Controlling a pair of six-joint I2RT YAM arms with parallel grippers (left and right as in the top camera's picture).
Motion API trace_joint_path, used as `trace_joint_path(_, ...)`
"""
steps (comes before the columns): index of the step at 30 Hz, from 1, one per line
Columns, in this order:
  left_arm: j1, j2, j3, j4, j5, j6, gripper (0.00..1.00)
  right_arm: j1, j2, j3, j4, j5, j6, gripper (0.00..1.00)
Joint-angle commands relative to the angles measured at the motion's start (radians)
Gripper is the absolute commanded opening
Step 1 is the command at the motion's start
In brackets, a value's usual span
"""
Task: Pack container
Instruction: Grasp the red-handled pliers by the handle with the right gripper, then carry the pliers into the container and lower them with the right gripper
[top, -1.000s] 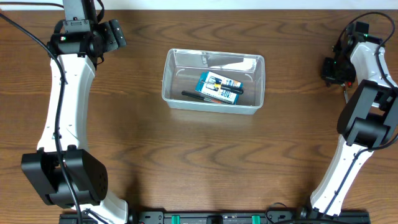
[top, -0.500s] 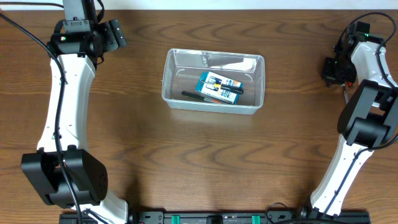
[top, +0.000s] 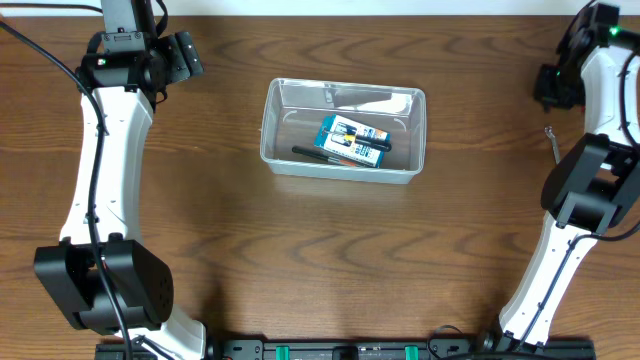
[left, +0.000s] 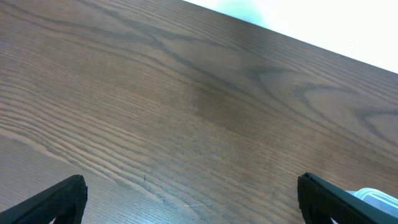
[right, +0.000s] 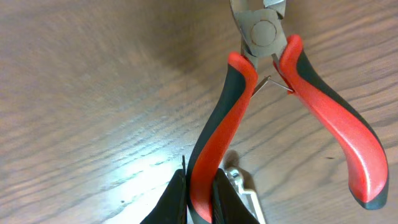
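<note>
Two arms reach toward the far side of the table, one at each end. Left gripper: jaws spread wide over bare wood. Right gripper: jaws pinch one red-and-black handle of the pliers, whose nose is cut off at the top edge. Overhead, the pliers cannot be made out. The container stands mid-table, well apart from the pliers, toward the robot's left. It holds a blue-and-white box and a black pen.

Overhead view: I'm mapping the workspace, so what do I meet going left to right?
The left gripper → container → right gripper, shut on the pliers.
</note>
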Motion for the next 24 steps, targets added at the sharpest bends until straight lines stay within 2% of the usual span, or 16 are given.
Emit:
trace_joint_path(1,0.002,0.014,0.005,0.000,-0.016,0.013,0.98,-0.004,-0.003,0.077,-0.021,-0.027,-0.027,0.01)
trace_joint_path(13,0.002,0.014,0.005,0.000,-0.016,0.013,0.98,0.103,-0.025,0.315,-0.115,-0.127,-0.135,0.01)
trace_joint_path(24,0.002,0.014,0.005,0.000,-0.016,0.013,0.98,0.307,-0.098,0.340,-0.134,-0.170,-0.162,0.01)
